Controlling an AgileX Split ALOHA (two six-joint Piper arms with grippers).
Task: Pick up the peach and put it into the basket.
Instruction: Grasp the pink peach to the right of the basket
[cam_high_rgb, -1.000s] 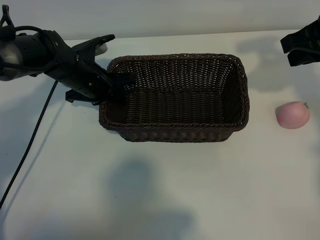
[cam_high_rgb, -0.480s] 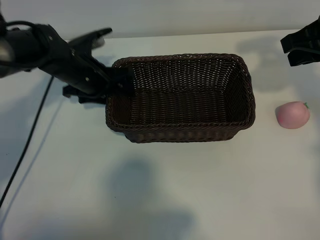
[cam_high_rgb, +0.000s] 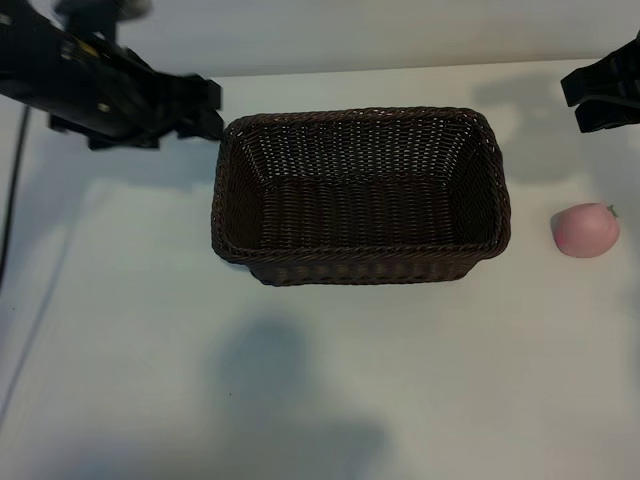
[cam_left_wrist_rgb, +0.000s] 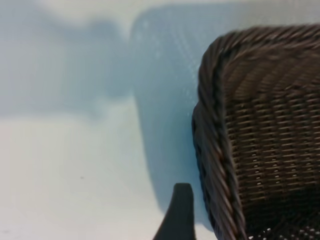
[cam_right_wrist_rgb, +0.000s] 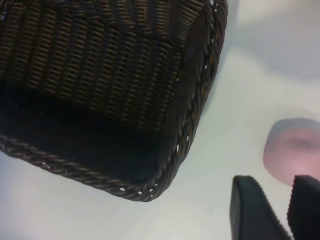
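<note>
Basket (cam_right_wrist_rgb: 100, 75) corner, peach (cam_right_wrist_rgb: 292, 152) beside it on table (cam_right_wrist_rgb: 215, 200), right hand (cam_right_wrist_rgb: 280, 210) fingertips near peach

The exterior camera looks steeply down on the white desk (cam_high_rgb: 300, 400), taking in the whole basket (cam_high_rgb: 360, 265) at centre. The left wrist camera sits close above the basket's (cam_left_wrist_rgb: 215, 150) left end, facing down at its corner. The right wrist camera hangs close over the basket's (cam_right_wrist_rgb: 190, 125) right end and the peach (cam_right_wrist_rgb: 292, 150). All three views share the basket.

bright even light, soft shadows, blurred left wrist view.
</note>
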